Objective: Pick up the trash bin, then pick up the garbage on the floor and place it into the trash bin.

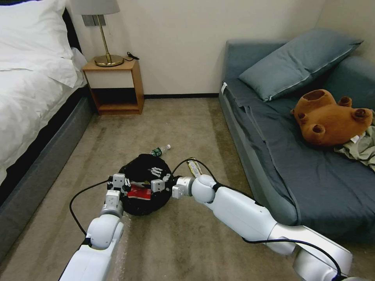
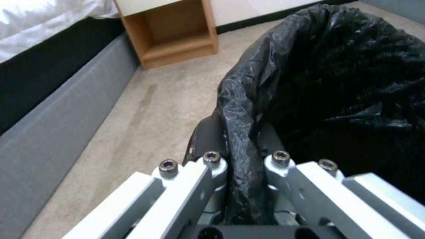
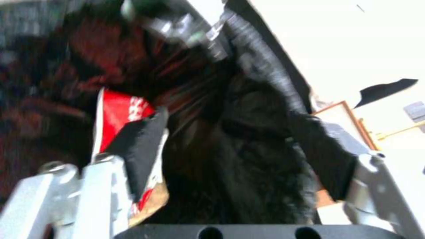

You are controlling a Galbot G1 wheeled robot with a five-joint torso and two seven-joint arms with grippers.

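The trash bin [image 1: 144, 203], black and lined with a glossy bag, hangs in front of me over the carpet. My left gripper [image 1: 124, 184] is shut on its rim [image 2: 241, 132], with the bag pinched between the fingers. My right gripper [image 1: 155, 178] reaches over the bin's mouth from the other side and is open [image 3: 232, 122], nothing between its fingers. A red-and-white snack packet [image 1: 138, 193] lies inside the bin, beside one right finger [image 3: 141, 139]. On the floor beyond the bin lie a clear bottle with a green label [image 1: 160, 150] and a long bar wrapper [image 1: 194, 168].
A bed [image 1: 27, 97] runs along the left, with a wooden nightstand [image 1: 115, 88] and lamp at the back. A grey-blue sofa [image 1: 281, 156] on the right holds a pillow, a brown plush toy [image 1: 332, 119] and clothes. Open carpet lies between them.
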